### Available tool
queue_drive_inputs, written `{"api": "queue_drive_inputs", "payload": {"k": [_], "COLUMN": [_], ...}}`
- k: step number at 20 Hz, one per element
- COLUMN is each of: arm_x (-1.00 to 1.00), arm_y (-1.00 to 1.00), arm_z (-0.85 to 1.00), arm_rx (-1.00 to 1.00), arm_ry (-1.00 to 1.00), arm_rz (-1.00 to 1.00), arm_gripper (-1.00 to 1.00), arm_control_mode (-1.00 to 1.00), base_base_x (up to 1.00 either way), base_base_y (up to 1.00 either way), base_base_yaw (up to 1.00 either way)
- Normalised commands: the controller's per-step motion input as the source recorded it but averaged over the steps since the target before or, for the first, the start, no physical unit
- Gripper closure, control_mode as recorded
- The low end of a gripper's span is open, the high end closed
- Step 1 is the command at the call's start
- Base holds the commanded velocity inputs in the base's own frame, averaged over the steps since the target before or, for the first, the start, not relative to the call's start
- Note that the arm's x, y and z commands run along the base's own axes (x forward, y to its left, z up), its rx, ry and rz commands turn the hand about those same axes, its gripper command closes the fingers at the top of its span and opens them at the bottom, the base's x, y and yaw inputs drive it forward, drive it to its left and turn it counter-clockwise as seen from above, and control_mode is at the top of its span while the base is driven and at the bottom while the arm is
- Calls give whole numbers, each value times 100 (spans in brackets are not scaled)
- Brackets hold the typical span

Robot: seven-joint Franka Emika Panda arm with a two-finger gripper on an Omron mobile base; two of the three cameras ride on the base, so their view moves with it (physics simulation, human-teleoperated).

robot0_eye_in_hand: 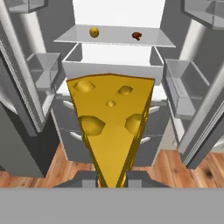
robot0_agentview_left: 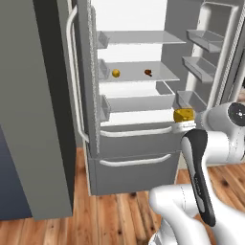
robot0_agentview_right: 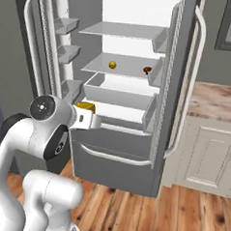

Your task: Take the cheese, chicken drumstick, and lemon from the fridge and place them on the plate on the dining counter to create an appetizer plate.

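Note:
My gripper (robot0_eye_in_hand: pixel 112 178) is shut on the cheese (robot0_eye_in_hand: pixel 113 122), a yellow holed wedge that stands big in the hand view. From the base views the cheese (robot0_agentview_left: pixel 183 115) (robot0_agentview_right: pixel 85 107) hangs in front of the open fridge (robot0_agentview_left: pixel 134 95) (robot0_agentview_right: pixel 129 79), outside its shelves, with the gripper (robot0_agentview_left: pixel 189 123) (robot0_agentview_right: pixel 90 117) right behind it. On a middle shelf lie the lemon (robot0_agentview_left: pixel 116 73) (robot0_agentview_right: pixel 112 65) (robot0_eye_in_hand: pixel 94 32) to the left and the reddish-brown chicken drumstick (robot0_agentview_left: pixel 148 72) (robot0_agentview_right: pixel 147 69) (robot0_eye_in_hand: pixel 136 36) to the right. The plate and the dining counter are out of view.
Both fridge doors stand open, with door bins (robot0_agentview_left: pixel 203 40) (robot0_agentview_right: pixel 64 27) on either side of the arm. Closed drawers with pale bar handles (robot0_agentview_left: pixel 136 160) (robot0_agentview_right: pixel 115 156) sit below. A stone-topped counter over white cabinets (robot0_agentview_right: pixel 212 142) is to the right, wood floor (robot0_agentview_left: pixel 115 215) below.

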Motion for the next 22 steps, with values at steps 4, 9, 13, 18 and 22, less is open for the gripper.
{"api": "queue_drive_inputs", "payload": {"k": [4, 9, 13, 18, 22], "arm_x": [0, 0, 0, 0, 0], "arm_y": [0, 0, 0, 0, 0], "arm_z": [0, 0, 0, 0, 0], "arm_rx": [0, 0, 0, 0, 0], "arm_ry": [0, 0, 0, 0, 0], "arm_rz": [0, 0, 0, 0, 0], "arm_gripper": [100, 100, 100, 100, 100], "arm_control_mode": [100, 100, 100, 100, 100], "base_base_x": [-5, 0, 0, 0, 0], "base_base_y": [0, 0, 0, 0, 0], "base_base_yaw": [43, 57, 63, 66, 65]}}
